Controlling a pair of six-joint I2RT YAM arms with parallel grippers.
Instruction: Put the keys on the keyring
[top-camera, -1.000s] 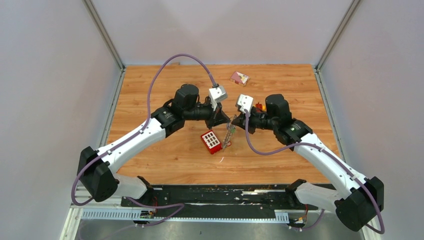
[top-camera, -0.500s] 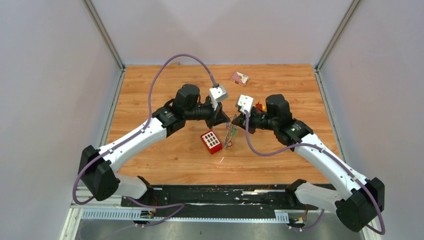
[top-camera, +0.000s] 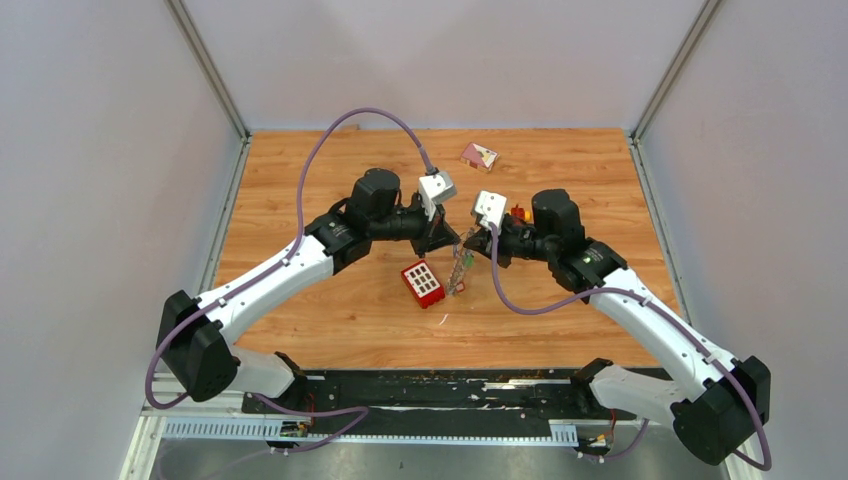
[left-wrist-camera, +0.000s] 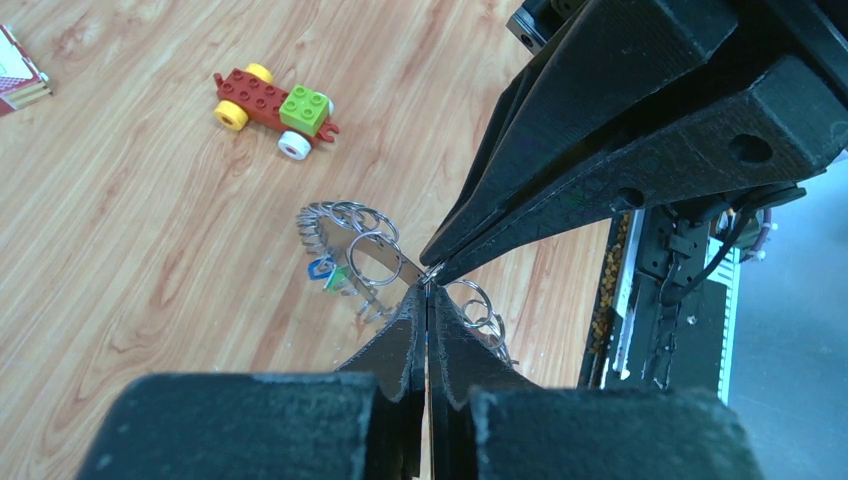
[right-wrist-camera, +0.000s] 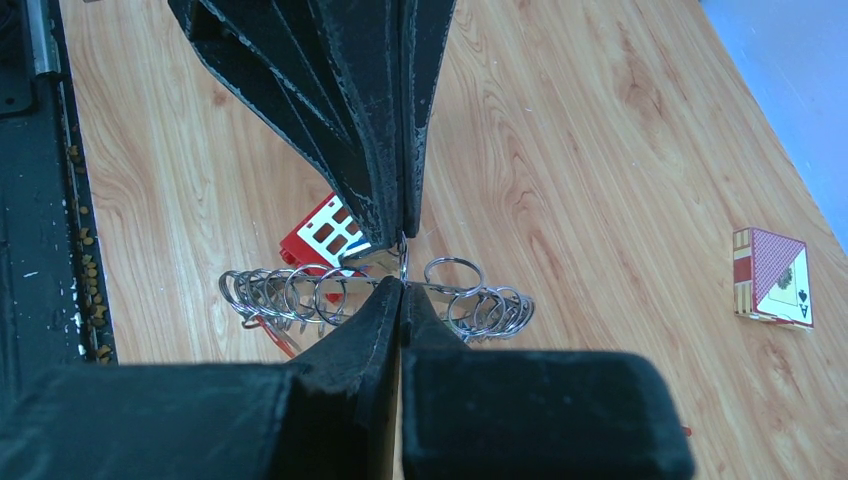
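The keyring (top-camera: 458, 268) hangs edge-on above the table's middle, held between both arms. In the left wrist view it is a flat metal band carrying several small split rings (left-wrist-camera: 362, 252). My left gripper (left-wrist-camera: 428, 290) is shut on a small ring at that band. My right gripper (right-wrist-camera: 402, 285) is shut on the keyring (right-wrist-camera: 300, 290) at nearly the same spot, tip to tip with the left fingers (right-wrist-camera: 385, 150). Two of the keys, with blue and green tags (left-wrist-camera: 325, 272), dangle from the rings. A red tag (right-wrist-camera: 272, 336) hangs under the band.
A red studded brick (top-camera: 422, 283) lies on the wood just left of the hanging ring. A red-yellow-green toy car (left-wrist-camera: 275, 100) stands beyond it. A card box (top-camera: 479, 155) lies near the back edge. A small pale bit (top-camera: 443, 319) lies in front.
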